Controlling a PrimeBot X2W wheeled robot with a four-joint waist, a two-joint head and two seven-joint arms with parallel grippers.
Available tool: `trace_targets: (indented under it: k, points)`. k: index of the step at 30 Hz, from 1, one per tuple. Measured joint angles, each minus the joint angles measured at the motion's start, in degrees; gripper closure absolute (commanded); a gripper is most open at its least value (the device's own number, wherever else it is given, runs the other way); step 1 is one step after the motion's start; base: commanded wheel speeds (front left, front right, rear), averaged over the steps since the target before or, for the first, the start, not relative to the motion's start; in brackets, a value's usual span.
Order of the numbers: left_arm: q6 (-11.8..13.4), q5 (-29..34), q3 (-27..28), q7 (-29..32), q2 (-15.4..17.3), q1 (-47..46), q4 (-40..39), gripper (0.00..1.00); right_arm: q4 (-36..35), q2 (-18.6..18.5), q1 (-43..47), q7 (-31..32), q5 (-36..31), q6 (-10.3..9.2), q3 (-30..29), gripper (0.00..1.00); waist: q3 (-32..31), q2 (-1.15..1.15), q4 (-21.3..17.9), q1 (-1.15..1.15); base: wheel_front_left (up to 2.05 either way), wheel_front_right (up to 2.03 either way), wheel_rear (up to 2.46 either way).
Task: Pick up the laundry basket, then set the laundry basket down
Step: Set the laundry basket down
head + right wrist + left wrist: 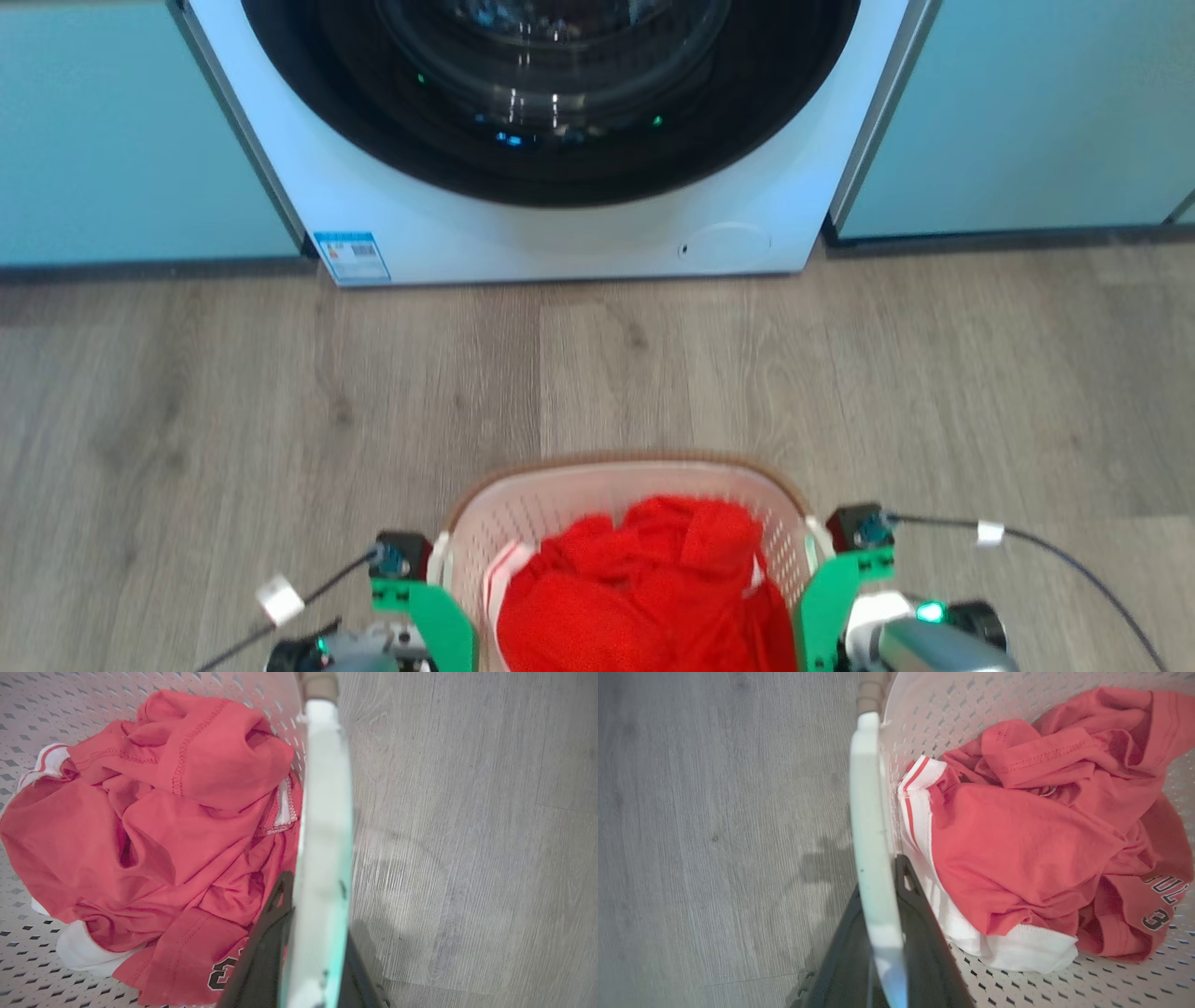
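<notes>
Wood floor, washing machine at the far side. The laundry basket sat well short of it, close to our base, with a red jersey piled inside. We couldn't tell if it was off the floor. We judged the step as a two-handed carry, best done with both arms level and moving together so nothing tips. Left gripper was clamped across the left handle and right gripper across the right handle, each with one finger inside the wall and one outside.
</notes>
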Motion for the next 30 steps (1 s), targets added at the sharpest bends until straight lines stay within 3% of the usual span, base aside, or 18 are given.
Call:
trace_targets:
  k: [14, 30]
  points:
    - [0.7, 0.0, 0.1, -3.6, 0.0, -11.7, -0.1, 1.00, 2.1, 0.0, -12.8, -2.7, -0.1, 0.01, -0.2, 1.00, 11.8, 0.00, 0.6, 0.00, 0.00, 0.00, 0.00]
    - [2.0, 0.5, 0.1, -7.5, 0.0, -26.5, -0.4, 1.00, 4.0, -0.7, -27.5, -5.8, -4.8, 0.00, -4.2, 1.00, 31.4, 0.00, 2.9, 0.02, 0.00, 0.00, 0.00]
